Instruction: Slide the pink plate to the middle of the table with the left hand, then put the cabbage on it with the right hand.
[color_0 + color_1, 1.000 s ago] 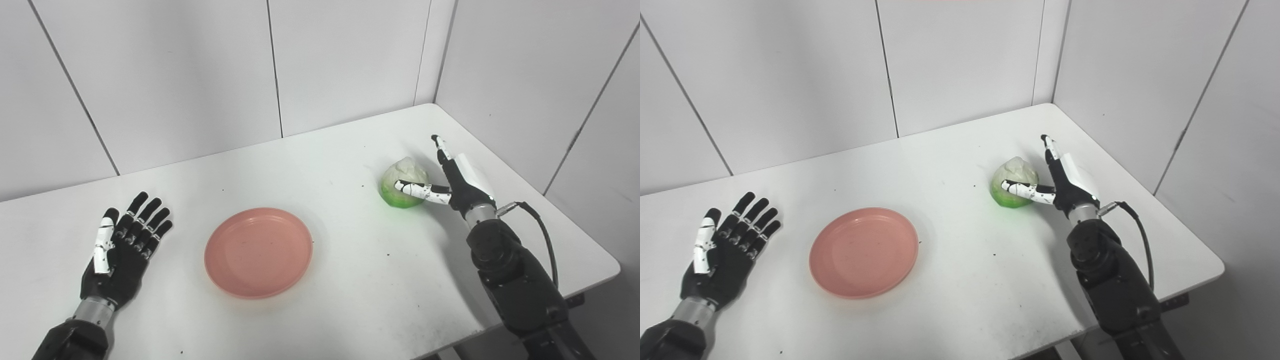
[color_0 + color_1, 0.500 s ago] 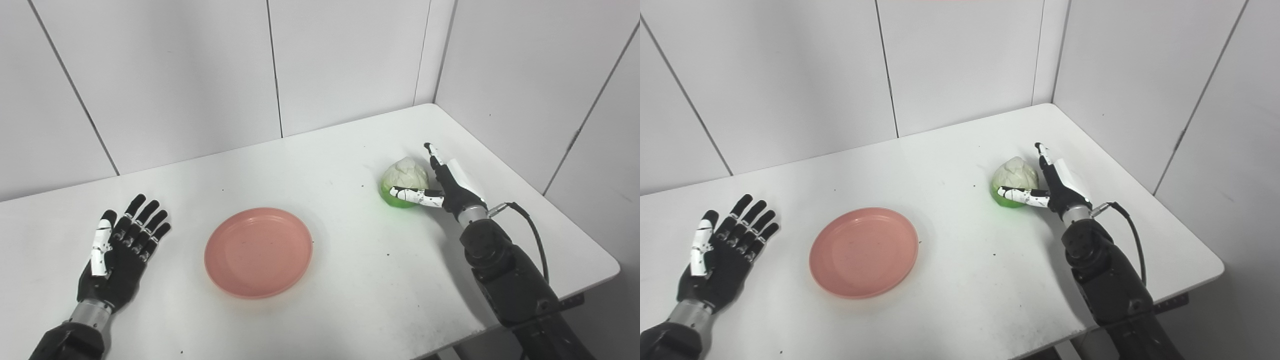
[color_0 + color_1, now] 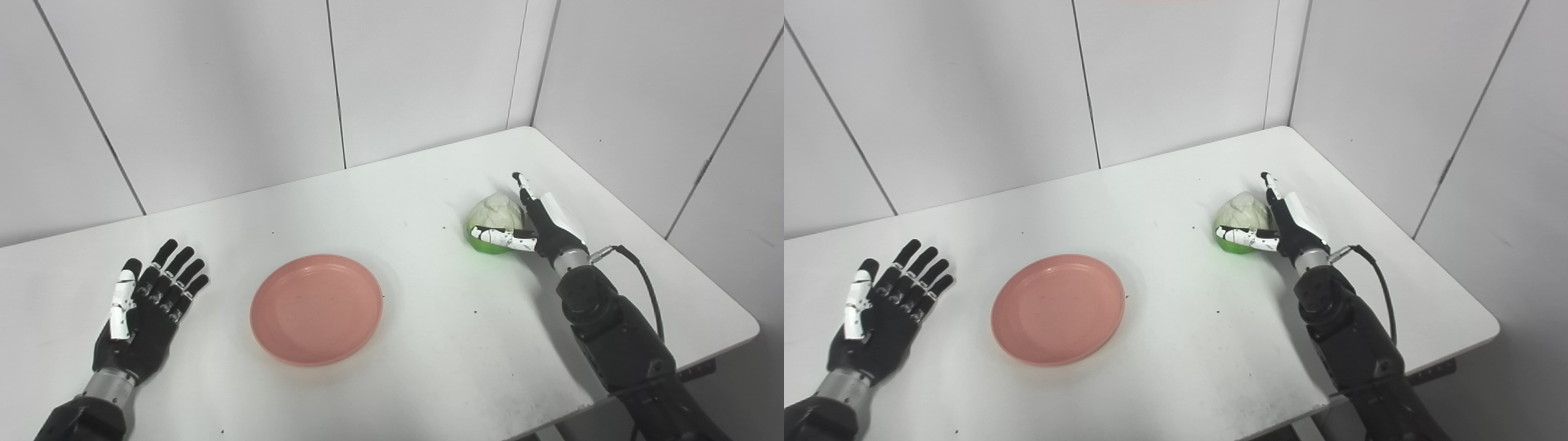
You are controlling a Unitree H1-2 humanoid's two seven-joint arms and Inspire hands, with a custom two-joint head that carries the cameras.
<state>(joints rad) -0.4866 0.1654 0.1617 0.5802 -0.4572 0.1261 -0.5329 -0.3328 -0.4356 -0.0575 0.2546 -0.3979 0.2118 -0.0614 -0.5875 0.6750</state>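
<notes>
The cabbage (image 3: pixel 495 222) sits on the white surface (image 3: pixel 429 318) toward its right side, well apart from the plate (image 3: pixel 316 309). The right hand (image 3: pixel 542 223) is at the cabbage's right flank. Its thumb (image 3: pixel 499 236) lies across the near, green lower part of the cabbage and touches it, while the fingers (image 3: pixel 525 190) reach up along the far right side, straight and pressed together rather than curled over the top. The cabbage thus lies in the fork between thumb and fingers, resting on the surface; the hand is spread around it, not closed on it.

The plate, pink and empty, lies near the middle of the surface, slightly left and toward the near edge. The left hand (image 3: pixel 147 312) rests far to the left of it, palm up, fingers spread and holding nothing, apart from the plate.

The right eye view shows more of the surface's near right corner and the dark space under it (image 3: pixel 1507 392), and cuts off part of the left forearm. The left eye view shows more of that forearm (image 3: pixel 82 416) and a wider gap between the left hand and the picture's left edge.
</notes>
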